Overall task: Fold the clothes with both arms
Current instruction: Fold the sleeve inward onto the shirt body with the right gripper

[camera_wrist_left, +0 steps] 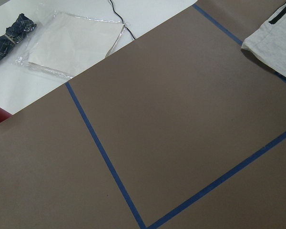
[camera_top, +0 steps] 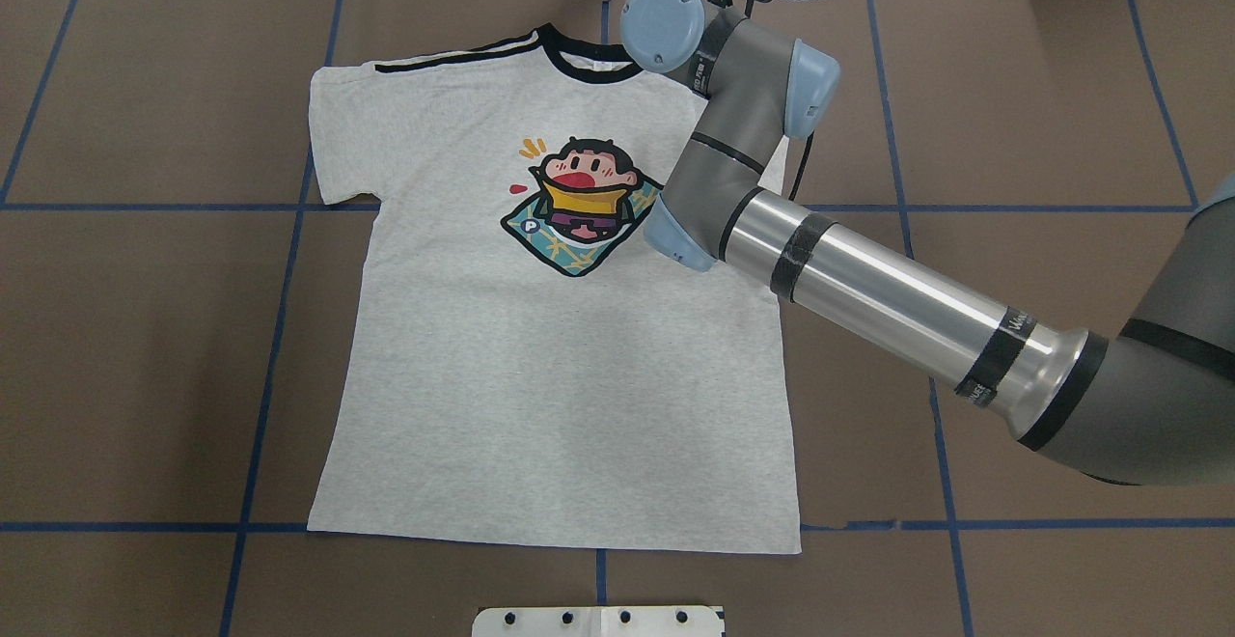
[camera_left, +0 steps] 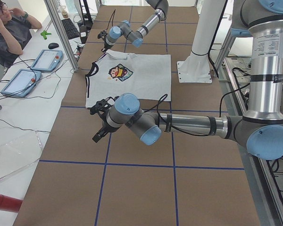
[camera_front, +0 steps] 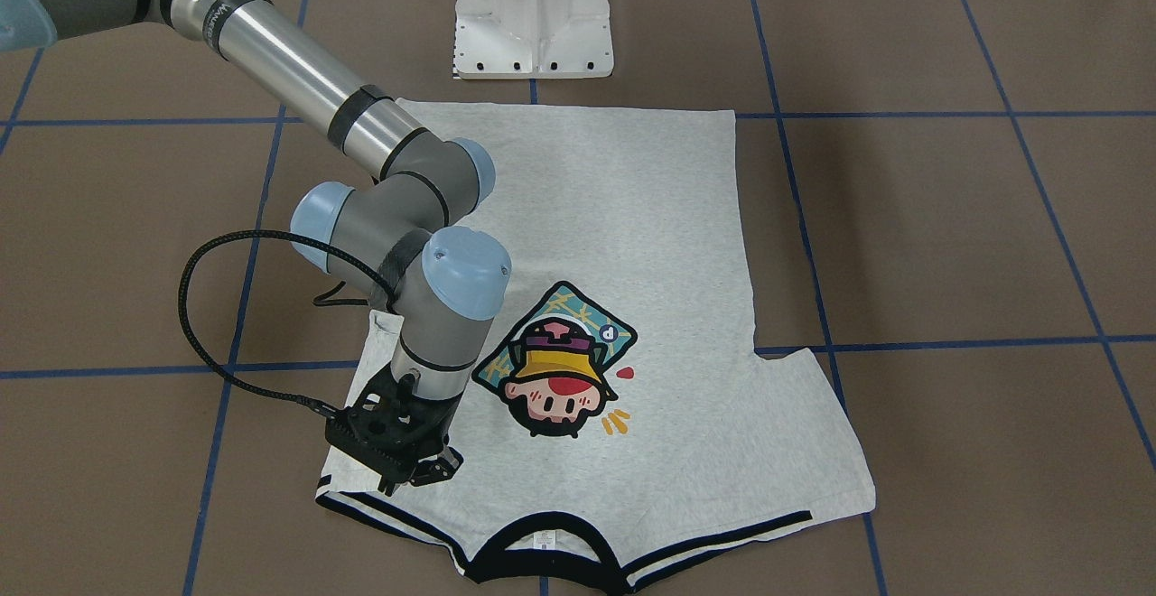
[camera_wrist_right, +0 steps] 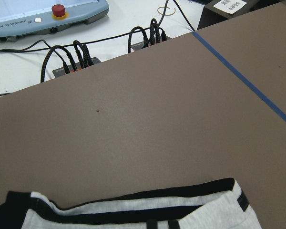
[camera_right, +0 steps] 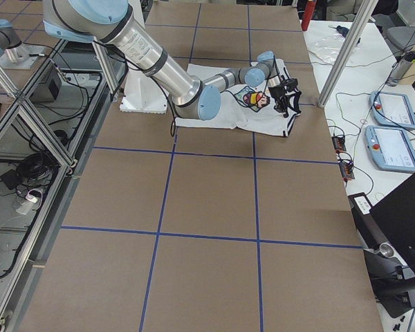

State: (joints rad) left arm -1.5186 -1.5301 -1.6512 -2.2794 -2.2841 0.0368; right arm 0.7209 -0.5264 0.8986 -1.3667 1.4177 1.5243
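Note:
The grey T-shirt [camera_top: 540, 347] lies flat and face up on the brown table, with its black collar [camera_top: 589, 63] at the far edge and the cartoon print [camera_top: 579, 203] in the middle. My right gripper [camera_front: 420, 477] hangs just over the shirt's striped shoulder on my right, by the collar, and its jaws look shut and empty. That shoulder's stripes [camera_wrist_right: 133, 210] fill the bottom of the right wrist view. My left gripper [camera_left: 96, 136] hovers over bare table short of the shirt's other sleeve [camera_wrist_left: 276, 43]. The left gripper is open.
The white pedestal base [camera_front: 533, 13] stands at the hem side of the shirt. Cables [camera_wrist_right: 76, 57] and a pendant with a red button [camera_wrist_right: 47, 14] lie past the far table edge. A plastic bag [camera_wrist_left: 71, 43] lies off the table's left end. A person [camera_left: 9, 28] sits there.

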